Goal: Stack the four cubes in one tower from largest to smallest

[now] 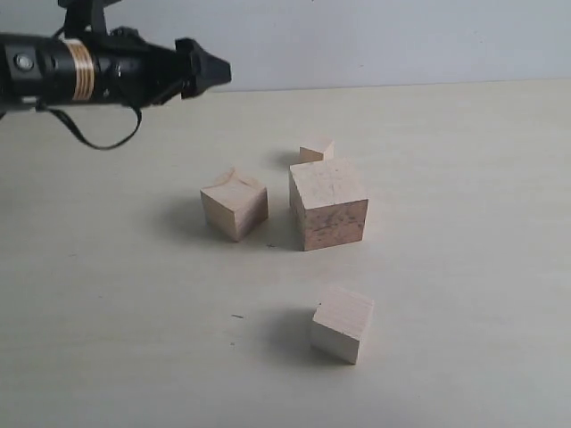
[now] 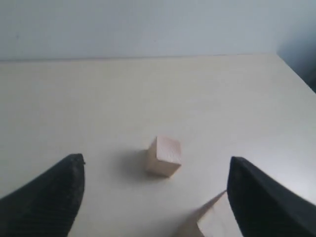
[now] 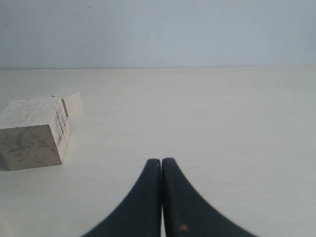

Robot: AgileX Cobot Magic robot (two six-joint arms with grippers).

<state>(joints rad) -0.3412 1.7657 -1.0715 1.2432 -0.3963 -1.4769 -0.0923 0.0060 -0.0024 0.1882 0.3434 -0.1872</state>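
Note:
Four wooden cubes rest apart on the pale table [image 1: 464,267]. The largest cube [image 1: 328,203], with mottled brown grain, sits mid-table. A paler cube [image 1: 235,203] lies to its left, the smallest cube [image 1: 317,149] behind it, and another pale cube [image 1: 342,323] in front. No tower stands. My left gripper [image 1: 214,73] hangs high at the upper left, away from all cubes. In its wrist view the left gripper [image 2: 155,158] is open and empty, with one pale cube [image 2: 164,156] beyond it and a corner of another cube [image 2: 212,224] beside one finger. My right gripper [image 3: 161,160] is shut and empty; the largest cube [image 3: 33,132] lies off to one side.
A plain pale wall [image 1: 375,36] backs the table's far edge. A black cable [image 1: 103,138] loops beneath the left arm. The table's corner [image 2: 279,57] shows in the left wrist view, with a dark area beyond it.

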